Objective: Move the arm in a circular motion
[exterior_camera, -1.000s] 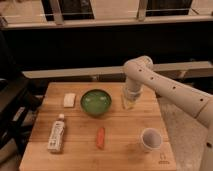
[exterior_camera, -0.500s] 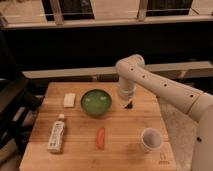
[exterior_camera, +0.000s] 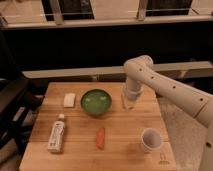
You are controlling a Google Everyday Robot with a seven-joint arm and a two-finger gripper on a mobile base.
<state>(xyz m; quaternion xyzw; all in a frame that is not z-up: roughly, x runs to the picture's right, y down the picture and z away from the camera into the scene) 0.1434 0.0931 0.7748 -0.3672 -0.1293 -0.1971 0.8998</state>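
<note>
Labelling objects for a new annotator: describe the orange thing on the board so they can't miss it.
On the wooden table, look in front of the green bowl, well clear of the arm and its gripper at the back right. The carrot-like stick lies between the bottle and white cup, the only orange item.

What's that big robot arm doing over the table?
The arm reaches in from the right over a wooden table. Its hand hangs at the back, just right of a green bowl, and it isn't holding anything. It has swung left and back a little in the last second, as if tracing a circle. A bottle, a carrot, a cup and a white block sit untouched.
</note>
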